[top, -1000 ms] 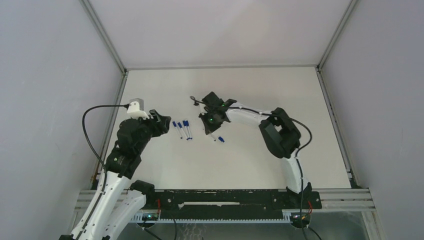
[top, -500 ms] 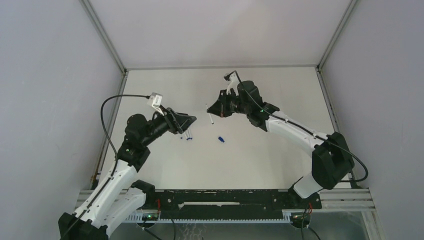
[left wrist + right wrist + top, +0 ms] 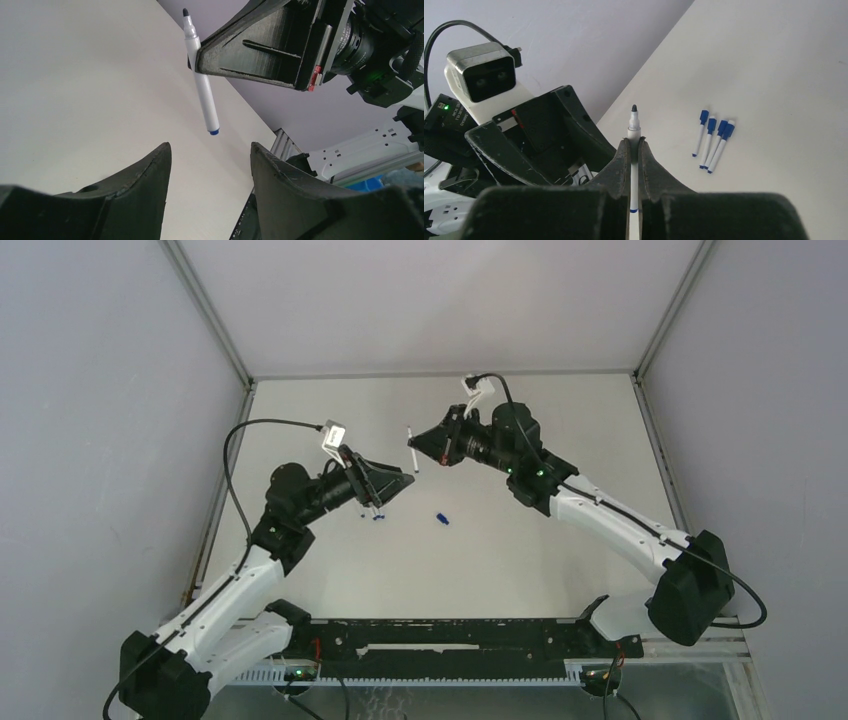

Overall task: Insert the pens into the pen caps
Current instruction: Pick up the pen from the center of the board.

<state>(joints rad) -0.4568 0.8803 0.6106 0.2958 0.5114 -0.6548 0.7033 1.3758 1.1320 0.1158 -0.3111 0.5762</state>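
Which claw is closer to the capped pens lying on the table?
Left. The left gripper hovers high over the capped pens; the right gripper is farther back, holding another pen.

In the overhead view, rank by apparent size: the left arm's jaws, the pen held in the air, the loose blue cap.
Left gripper, jaws apart: largest.
Held pen: middle.
Loose cap: smallest.
The pen hangs nearer the camera, but the order is plain.

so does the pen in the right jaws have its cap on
No, the pen shows a bare dark tip with no blue cap over it.
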